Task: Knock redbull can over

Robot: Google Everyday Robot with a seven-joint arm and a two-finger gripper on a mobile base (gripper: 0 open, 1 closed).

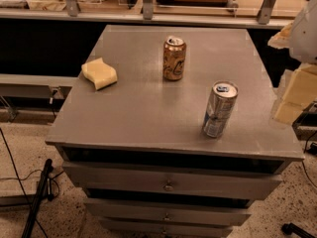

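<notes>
On the gray cabinet top (148, 108) we see the redbull can (219, 109) standing upright near the front right corner. Behind it and to the left stands a gold-brown soda can (174, 58), and a yellow sponge (99, 73) lies toward the left edge. At the right border of the view we make out the gripper (293, 95), beside the cabinet and apart from the redbull can; it is open
</notes>
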